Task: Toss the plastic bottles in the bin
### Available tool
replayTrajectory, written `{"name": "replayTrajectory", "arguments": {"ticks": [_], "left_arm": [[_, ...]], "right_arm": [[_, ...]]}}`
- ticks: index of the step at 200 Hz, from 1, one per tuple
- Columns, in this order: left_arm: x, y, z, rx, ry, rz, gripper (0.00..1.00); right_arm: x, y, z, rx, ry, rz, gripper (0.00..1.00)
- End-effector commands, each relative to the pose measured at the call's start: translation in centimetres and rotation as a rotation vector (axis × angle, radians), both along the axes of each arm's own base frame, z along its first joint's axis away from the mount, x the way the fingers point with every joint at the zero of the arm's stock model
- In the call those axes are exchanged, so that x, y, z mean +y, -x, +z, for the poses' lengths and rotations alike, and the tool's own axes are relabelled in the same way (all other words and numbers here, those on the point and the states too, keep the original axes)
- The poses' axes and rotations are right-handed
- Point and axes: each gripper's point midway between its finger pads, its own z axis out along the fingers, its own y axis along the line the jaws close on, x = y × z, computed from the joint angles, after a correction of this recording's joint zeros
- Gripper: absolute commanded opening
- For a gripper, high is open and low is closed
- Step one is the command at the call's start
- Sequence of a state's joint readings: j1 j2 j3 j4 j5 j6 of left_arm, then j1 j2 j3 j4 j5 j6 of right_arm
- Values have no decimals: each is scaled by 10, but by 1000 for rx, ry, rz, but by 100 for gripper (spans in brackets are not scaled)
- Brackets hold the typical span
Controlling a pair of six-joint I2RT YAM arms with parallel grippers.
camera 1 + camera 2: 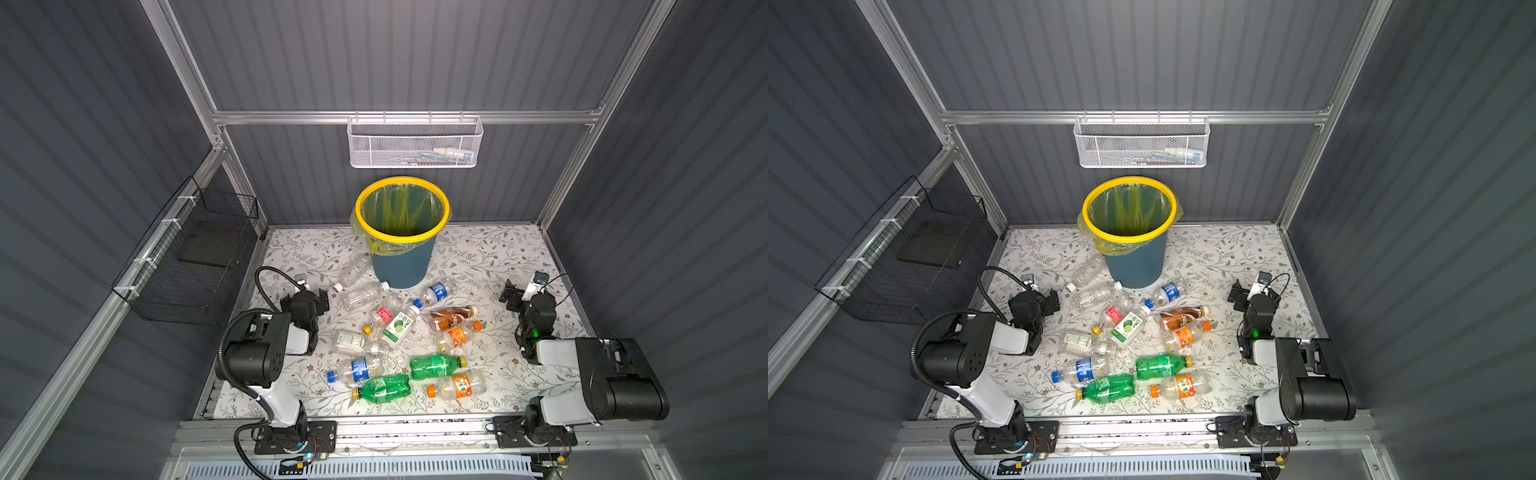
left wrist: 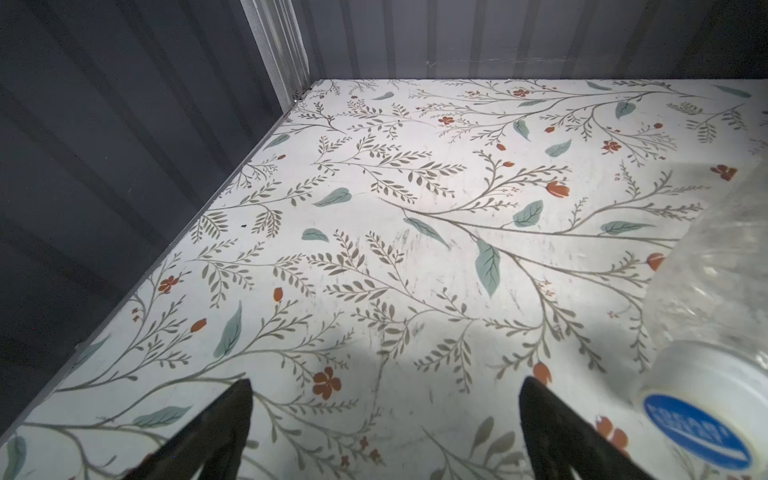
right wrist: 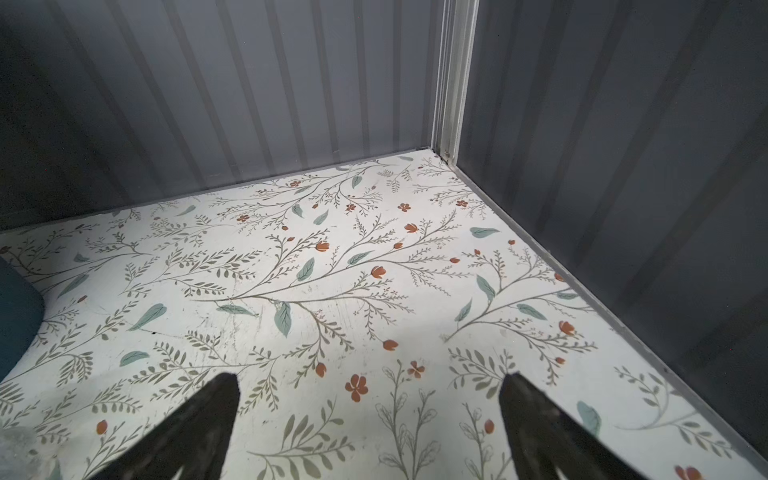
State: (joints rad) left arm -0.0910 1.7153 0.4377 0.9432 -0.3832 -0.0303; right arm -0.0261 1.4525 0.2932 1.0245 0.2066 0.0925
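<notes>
1. Left wrist view: the left pincer (image 2: 385, 382) is spread wide with only bare floral table (image 2: 415, 249) between its jaws. A clear bottle (image 2: 715, 282) with a white cap lies on its side just beside it, outside the jaws.
2. Right wrist view: the right pincer (image 3: 370, 376) is also spread wide and holds nothing. It sits over the table towards the far right corner, and the teal wall of the bin (image 3: 16, 320) shows at the picture's edge.
3. In both top views the bin stands upright at the far middle of the table, with a yellow rim and a yellow-green liner.
4. Every bottle in view lies on the table between the two arms, nearer than the bin.
5. Close to the bin's base are the clear bottle on the left, a second clear bottle (image 1: 365, 294) beside it, and a blue-label bottle (image 1: 436, 292) on the right.
6. In the middle are a red-label bottle (image 1: 381, 314), a green-white bottle (image 1: 398, 327), a brown bottle (image 1: 451, 318), an orange-label bottle (image 1: 457, 336) and a pale-label bottle (image 1: 353, 343).
7. Nearest are a blue-capped bottle (image 1: 357, 370), a green bottle (image 1: 436, 365), a second green bottle (image 1: 384, 388) and an orange-capped bottle (image 1: 459, 386).
8. In a top view the right pincer is well apart from all the bottles.
</notes>
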Motion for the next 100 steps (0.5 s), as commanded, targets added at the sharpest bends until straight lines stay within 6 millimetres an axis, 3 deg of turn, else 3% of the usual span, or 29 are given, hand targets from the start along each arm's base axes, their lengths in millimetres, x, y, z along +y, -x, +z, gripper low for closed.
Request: {"name": "replayTrajectory", "arguments": {"ticks": [1,100], "left_arm": [[-1,-5,6,-20,7,-3,100],[-1,-5,6,-19,7,-3,100]], "right_arm": [[-1,-2,1,-6,7,-4,99],[-2,-2,0,-5,-11,10,99]]}}
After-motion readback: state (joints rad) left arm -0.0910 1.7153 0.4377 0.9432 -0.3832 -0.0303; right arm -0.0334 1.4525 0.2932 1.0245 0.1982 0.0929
